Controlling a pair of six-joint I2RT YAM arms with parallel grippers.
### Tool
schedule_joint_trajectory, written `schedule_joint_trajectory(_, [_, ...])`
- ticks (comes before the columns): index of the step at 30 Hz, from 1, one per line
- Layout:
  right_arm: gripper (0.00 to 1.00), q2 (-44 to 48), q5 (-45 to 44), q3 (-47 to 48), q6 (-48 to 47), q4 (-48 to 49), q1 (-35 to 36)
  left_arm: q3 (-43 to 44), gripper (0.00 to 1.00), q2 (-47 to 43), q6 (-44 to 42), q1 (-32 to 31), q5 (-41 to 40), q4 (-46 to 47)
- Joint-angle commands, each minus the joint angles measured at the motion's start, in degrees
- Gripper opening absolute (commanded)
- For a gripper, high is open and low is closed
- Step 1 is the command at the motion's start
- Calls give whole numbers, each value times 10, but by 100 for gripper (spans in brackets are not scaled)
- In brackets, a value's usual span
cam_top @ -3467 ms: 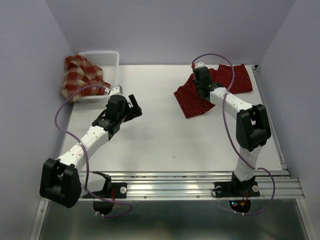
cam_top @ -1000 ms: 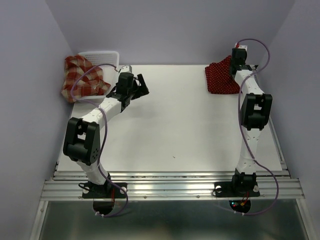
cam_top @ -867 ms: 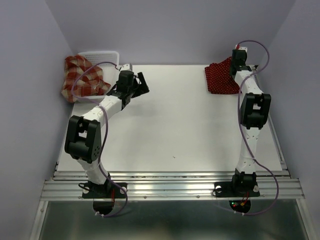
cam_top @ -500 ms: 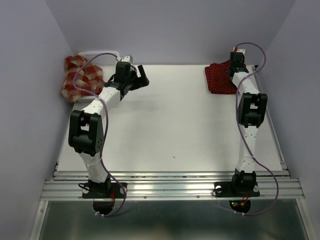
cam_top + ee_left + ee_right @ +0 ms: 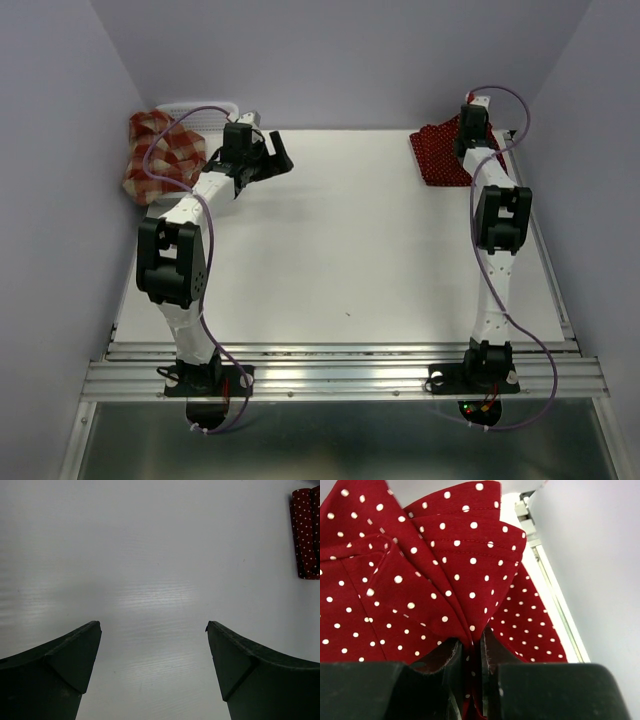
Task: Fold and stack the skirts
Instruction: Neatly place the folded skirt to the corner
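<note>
Skirts sit at the two far corners of the table (image 5: 340,250), so the near and middle stretches carry only the two arms reaching away from their bases at the near edge.

On the left, the arm stretches toward the far left corner. The left gripper (image 5: 270,158) is spread wide and holds nothing. In its wrist view the two dark fingers (image 5: 60,665) stand well apart, with bare white tabletop showing between them. It hangs near the far edge, just beside the white basket (image 5: 205,106). It does not touch the surface.

Beyond it, at the far left corner, the plaid skirt (image 5: 160,155) lies bunched and draped over the left side of the basket, spilling past the left edge of the table.

On the right, the arm runs almost straight up the right edge. At the far right corner the right gripper (image 5: 470,130) is pinched nearly closed on a gathered fold of the polka-dot skirt (image 5: 440,158). The wrist view shows several pleats converging into the narrow slot between the fingers (image 5: 451,665). The cloth lies heaped against the far right corner (whether one skirt or two are in that heap, I cannot tell).
</note>
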State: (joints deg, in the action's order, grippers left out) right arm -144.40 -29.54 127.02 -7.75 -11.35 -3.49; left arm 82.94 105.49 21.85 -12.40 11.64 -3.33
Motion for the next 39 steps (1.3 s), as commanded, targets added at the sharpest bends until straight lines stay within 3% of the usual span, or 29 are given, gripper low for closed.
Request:
schedule_joint_trajectory(1, [25,-18,-11,17,-6,53,-13,-1,99,-35,-15,0,9,6])
schedule_joint_trajectory(2, [33,-21,-13,18,-9,55,-13,-1,99,-35,-15,0,9,4])
schedule_joint_trajectory(3, [49,-26,-21,23,-10,58,-13,2,99,-34,-15,0,8,4])
schedule_joint_trajectory(5, [70,-27,-32,31,-10,58,-13,6,99,-34,-16,0,5,-1])
schedule_joint_trajectory(6, [94,-25,-47,34,-8,59,-13,7,99,-34,-17,0,2,-2])
schedule_joint_trajectory(7, [100,-21,-54,38,-7,60,-19,8,99,-35,-19,0,2,-3])
schedule_joint_trajectory(12, [100,39,-109,26,11,62,-19,5,99,-47,-16,0,6,-4])
schedule_joint_trajectory(17, [100,112,-105,-26,26,57,-19,-2,99,-65,-15,0,5,11])
schedule_joint_trajectory(20, [100,150,-55,-50,41,19,-19,-8,99,-71,-19,0,3,17])
schedule_joint_trajectory(24, [100,190,127,-91,68,-33,-19,-8,99,-72,-19,0,6,24])
schedule_joint_trajectory(26, [100,197,176,-102,96,-51,-19,-8,99,-71,-17,0,9,26])
schedule_joint_trajectory(34, [100,119,291,-24,119,-92,-19,4,99,-56,-17,0,15,13])
schedule_joint_trajectory(39, [100,59,286,49,131,-92,-19,6,99,-52,-18,0,4,2])
